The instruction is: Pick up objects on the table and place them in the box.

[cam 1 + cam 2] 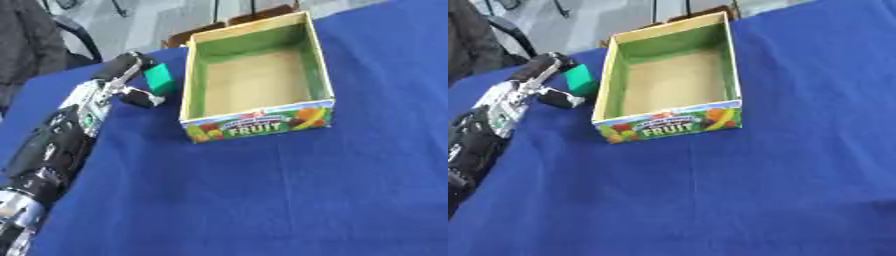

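Observation:
A green block sits just left of the cardboard fruit box, close to its left wall. My left hand reaches in from the lower left, its fingers and thumb curled round the block. The box has a green inner lining, a bare brown floor and the word FRUIT on its front panel. Nothing shows inside it. My right hand is out of sight in both views.
A blue cloth covers the table. Beyond the far edge stand a dark chair and a grey floor. My left forearm lies along the table's left side.

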